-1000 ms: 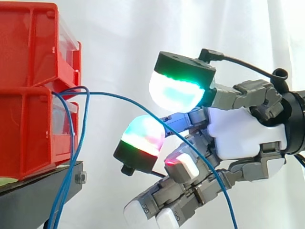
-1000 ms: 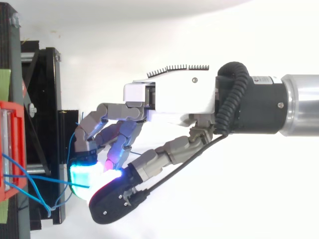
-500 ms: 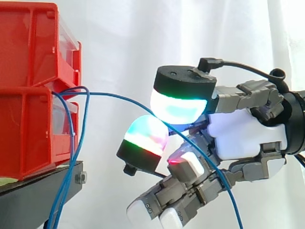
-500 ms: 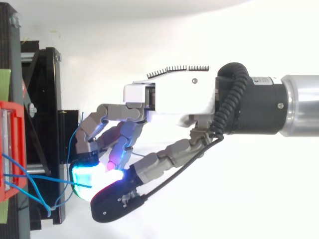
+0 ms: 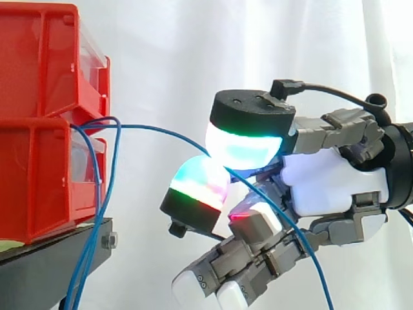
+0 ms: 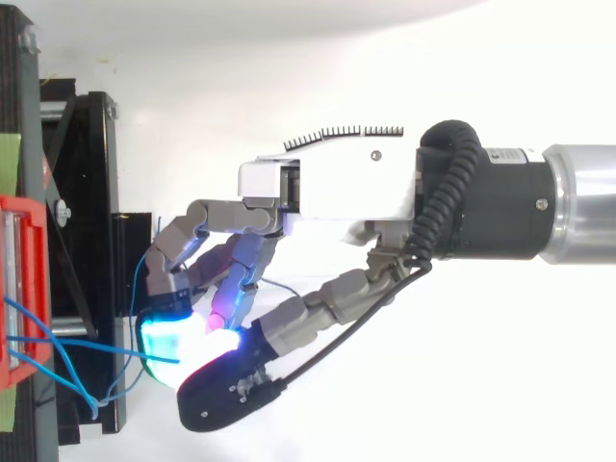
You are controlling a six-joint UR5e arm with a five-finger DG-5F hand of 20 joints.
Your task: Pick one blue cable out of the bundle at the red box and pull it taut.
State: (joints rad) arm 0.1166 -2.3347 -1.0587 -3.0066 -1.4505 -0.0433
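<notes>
Several thin blue cables point(image 5: 97, 213) come out between the two stacked red bins point(image 5: 39, 161) and hang down past the black stand point(image 5: 51, 265). One blue cable point(image 5: 161, 132) arcs right from the bins, passes between the hand's two glowing pads, then drops away to the lower right. The hand point(image 5: 329, 184) sits right of the bins. Its thumb pad point(image 5: 245, 147) glows green and cyan and presses down toward a finger pad point(image 5: 201, 183), with the cable pinched between them. The other fingers curl below. From above, the hand point(image 6: 327, 183) has its pads together near the stand's edge, and the cable point(image 6: 87, 345) runs left to the bin point(image 6: 14, 289).
A white curtain backs the scene. The black stand point(image 6: 91, 192) carries the bins at the left edge. Loose blue cable loops point(image 6: 72, 380) lie between the bin front and the hand. The arm's grey wrist point(image 6: 577, 202) enters from the right.
The thumb pad has come down onto the finger pad, closing the gap around the blue cable. The hand has stayed in place; the cable's arc has barely changed.
</notes>
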